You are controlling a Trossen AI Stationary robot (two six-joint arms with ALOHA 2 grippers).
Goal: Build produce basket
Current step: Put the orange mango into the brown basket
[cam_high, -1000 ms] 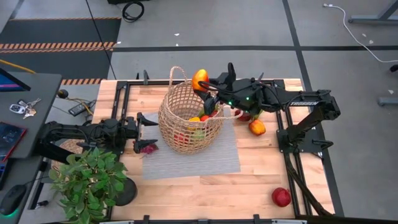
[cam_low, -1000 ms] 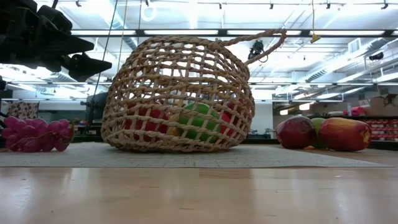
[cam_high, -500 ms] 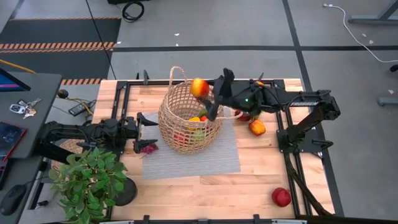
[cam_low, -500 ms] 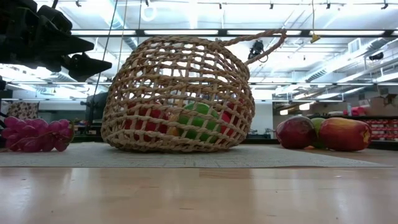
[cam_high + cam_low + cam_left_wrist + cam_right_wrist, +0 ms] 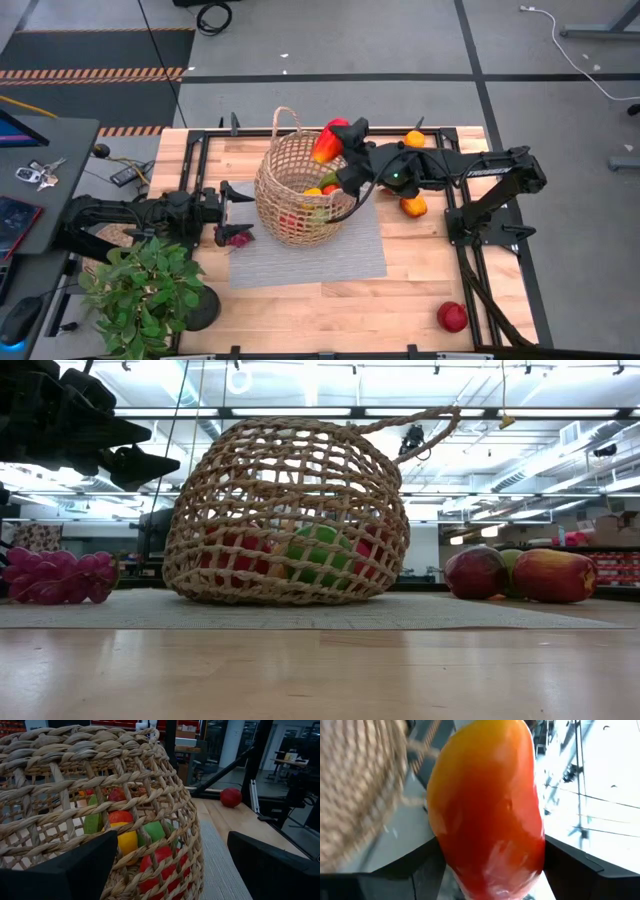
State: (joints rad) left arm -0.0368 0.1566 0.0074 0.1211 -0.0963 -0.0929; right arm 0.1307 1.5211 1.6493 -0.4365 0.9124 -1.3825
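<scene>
The tan wicker basket [image 5: 300, 195] stands on a grey mat [image 5: 310, 255] with several pieces of produce inside: red, yellow and green ones [image 5: 127, 837]. My right gripper [image 5: 337, 146] is high over the basket's far right rim, shut on a long red-orange fruit [image 5: 327, 141] that fills the right wrist view [image 5: 487, 805]. My left gripper [image 5: 231, 207] waits open and level just left of the basket, its fingers [image 5: 65, 870] apart from the weave. My right gripper pinches the red-orange fruit between its two fingers, one finger [image 5: 400, 870] on each of its long sides [image 5: 440, 845]. The fingers come roughly level from the table's right. The fruit is lifted clear, above the basket's rim, and sticks out past the fingertips.
Purple grapes [image 5: 238, 238] lie on the mat's left edge by my left gripper. An orange [image 5: 414, 138] and an orange-red fruit [image 5: 413, 205] lie right of the basket, a red apple [image 5: 452, 316] near the front right corner. A potted plant [image 5: 150, 290] stands front left.
My right gripper has rolled about the line it points along, keeping its hold, and the fruit has turned with it: its red side now faces up. It stays over the basket's far right rim. The basket and my left gripper have kept still.
</scene>
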